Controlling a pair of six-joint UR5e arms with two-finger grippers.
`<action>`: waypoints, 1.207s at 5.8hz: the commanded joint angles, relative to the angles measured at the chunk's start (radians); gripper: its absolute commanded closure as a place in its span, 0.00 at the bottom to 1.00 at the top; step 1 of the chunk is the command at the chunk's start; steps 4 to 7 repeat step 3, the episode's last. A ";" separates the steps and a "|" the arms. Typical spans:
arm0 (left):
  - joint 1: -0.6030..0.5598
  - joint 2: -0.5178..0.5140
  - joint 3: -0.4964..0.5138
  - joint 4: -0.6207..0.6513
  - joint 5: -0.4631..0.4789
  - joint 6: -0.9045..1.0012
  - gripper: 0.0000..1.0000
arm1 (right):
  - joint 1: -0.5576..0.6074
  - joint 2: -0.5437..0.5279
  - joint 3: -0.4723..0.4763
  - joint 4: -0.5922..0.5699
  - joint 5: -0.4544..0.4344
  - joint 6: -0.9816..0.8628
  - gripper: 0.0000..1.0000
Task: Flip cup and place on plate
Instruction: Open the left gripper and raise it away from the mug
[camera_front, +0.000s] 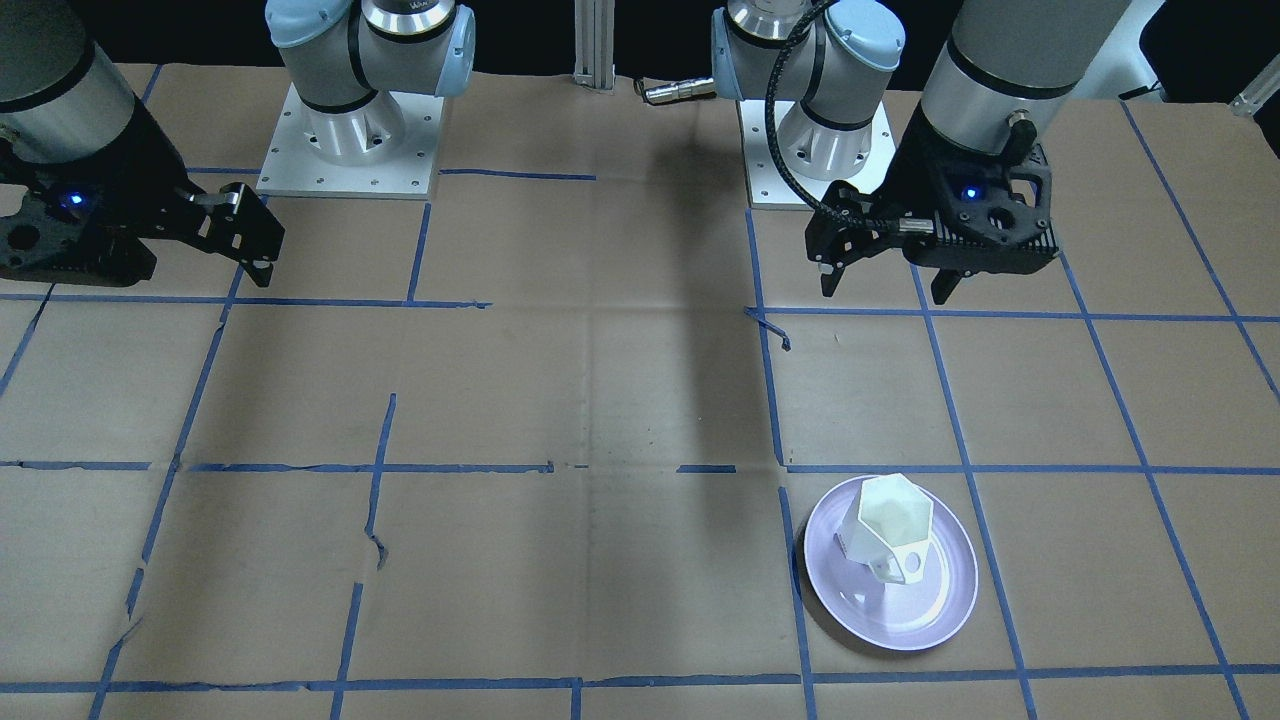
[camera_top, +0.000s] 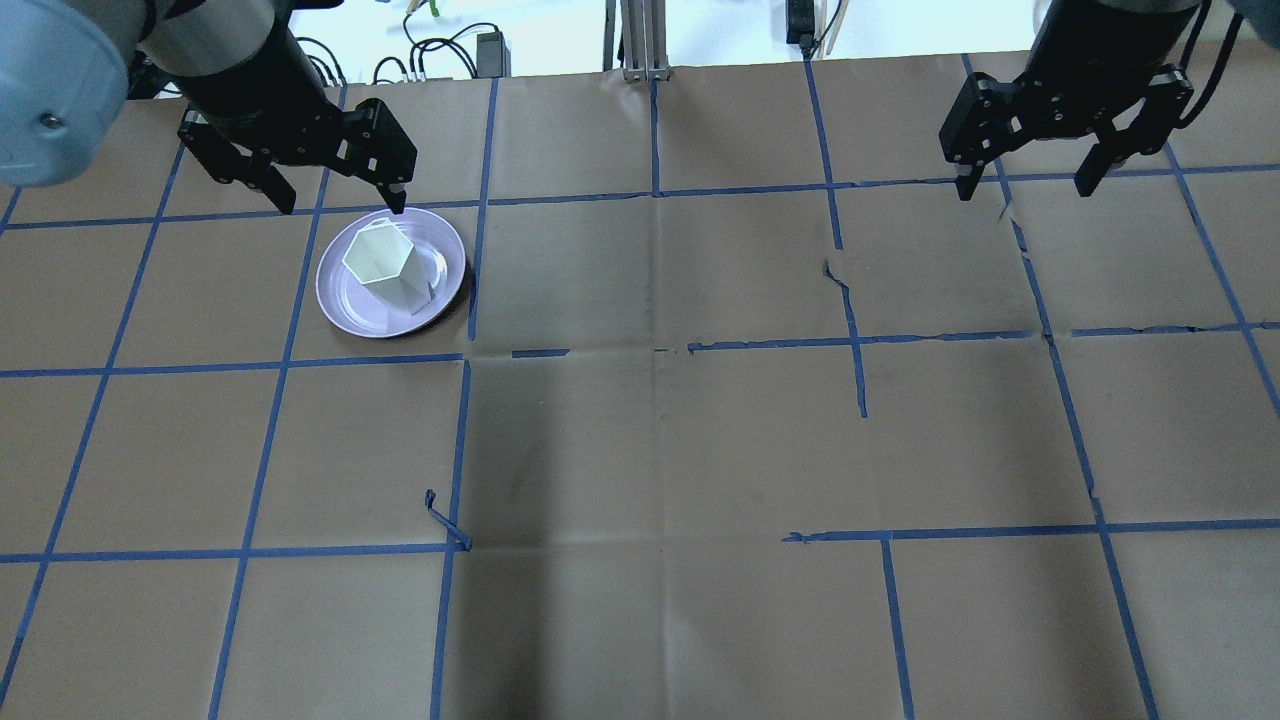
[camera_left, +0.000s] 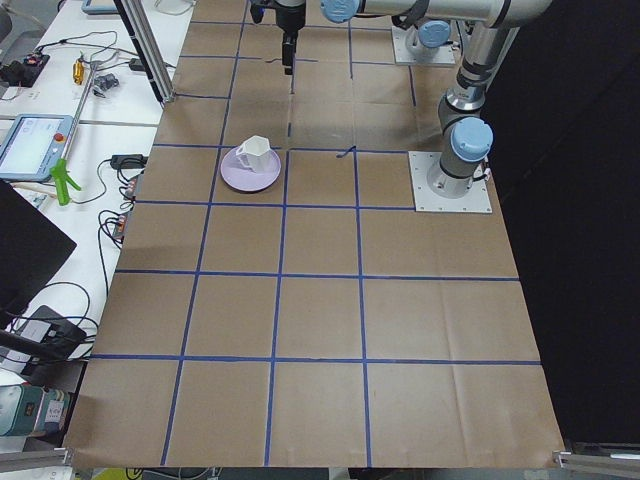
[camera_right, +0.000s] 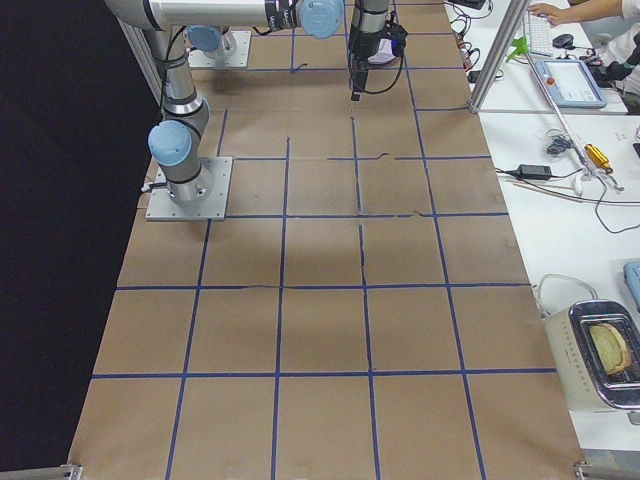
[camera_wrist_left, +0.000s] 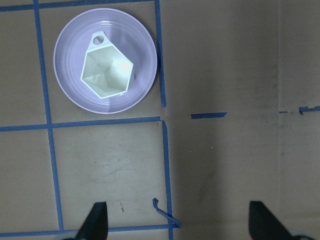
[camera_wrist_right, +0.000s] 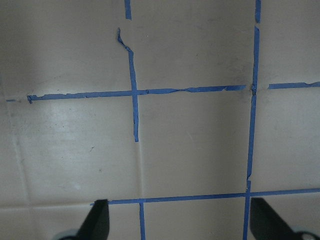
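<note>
The white faceted cup (camera_front: 885, 525) stands upright, mouth up, on the pale lavender plate (camera_front: 850, 600), handle toward the table's far side. Both show in the overhead view, cup (camera_top: 385, 262) on plate (camera_top: 340, 300), and in the left wrist view, cup (camera_wrist_left: 107, 70) on plate (camera_wrist_left: 67, 55). My left gripper (camera_front: 885, 292) is open and empty, raised above the table on the robot's side of the plate; it also shows in the overhead view (camera_top: 343, 206). My right gripper (camera_top: 1023, 188) is open and empty, raised far off on the other side.
The table is brown paper with a grid of blue tape. A loose curl of tape (camera_front: 775, 330) sticks up on the robot's side of the plate. The arm bases (camera_front: 350, 140) stand at the robot's edge. Benches with cables and equipment (camera_left: 60, 150) line the table's far side.
</note>
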 joint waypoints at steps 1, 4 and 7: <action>-0.011 0.018 -0.013 -0.006 -0.003 -0.008 0.01 | 0.000 0.000 0.000 0.000 0.000 0.000 0.00; -0.011 0.009 -0.011 -0.001 -0.003 -0.008 0.01 | 0.000 0.000 0.000 0.000 0.000 0.000 0.00; -0.011 0.009 -0.011 -0.001 -0.003 -0.008 0.01 | 0.000 0.000 0.000 0.000 0.000 0.000 0.00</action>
